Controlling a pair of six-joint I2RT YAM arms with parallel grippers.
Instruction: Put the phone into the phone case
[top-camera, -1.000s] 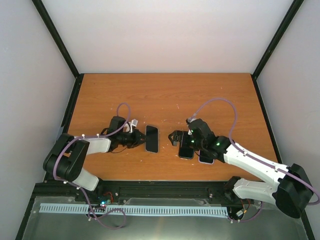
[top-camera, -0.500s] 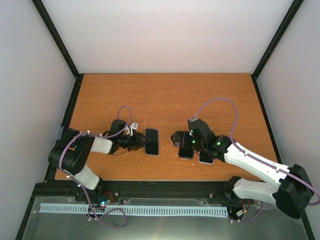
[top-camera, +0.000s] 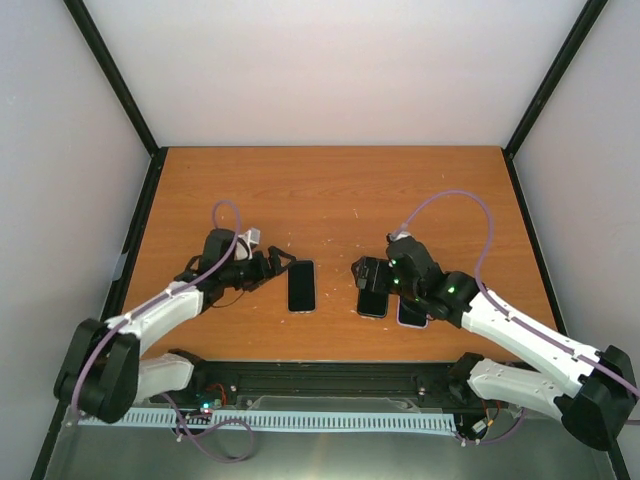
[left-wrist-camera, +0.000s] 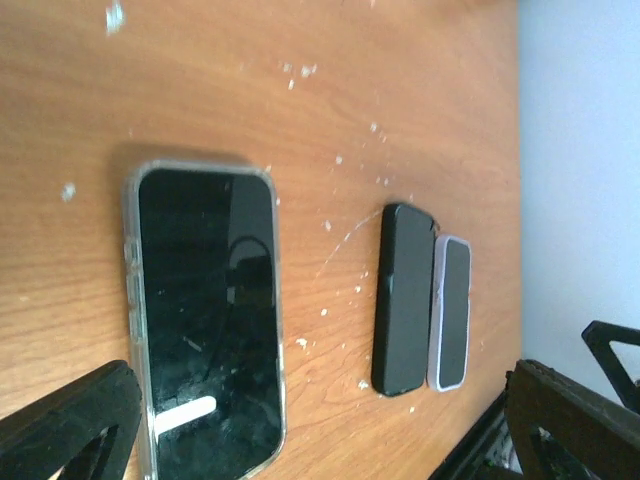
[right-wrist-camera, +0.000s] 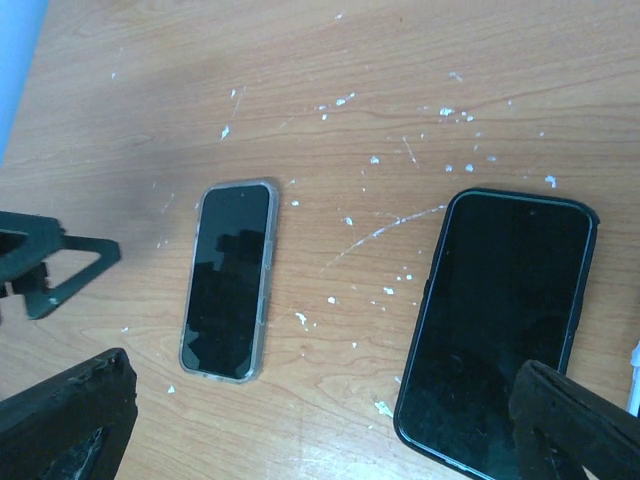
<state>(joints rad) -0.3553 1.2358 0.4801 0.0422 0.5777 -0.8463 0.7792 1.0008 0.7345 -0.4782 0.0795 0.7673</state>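
Three phones lie flat on the table (top-camera: 330, 190), screens up. The task's phone (left-wrist-camera: 205, 320) is the left one, and a thin clear case (left-wrist-camera: 131, 300) shows as a rim all around it, so I judge that it already sits inside. A black phone (left-wrist-camera: 405, 298) lies well apart to its right, and a lilac phone (left-wrist-camera: 452, 312) lies just beside that one.

What has changed is on the left side. One second ago the left gripper (top-camera: 278, 268) had its jaws pressed together at the left edge of the phone, and a half second ago it was touching that edge. Now the jaws are spread wide and the gripper has pulled back to the left, apart from the phone, holding nothing. The phone has also moved a little nearer and lies straighter than before.

The right gripper (top-camera: 360, 277) has stayed spread wide the whole time. It hovers over the far end of the black phone and holds nothing.

For the task, this looks like the release after a last push on the phone. I cannot tell from these views if every corner is fully seated in the case. If one corner stands up, one more press is needed.
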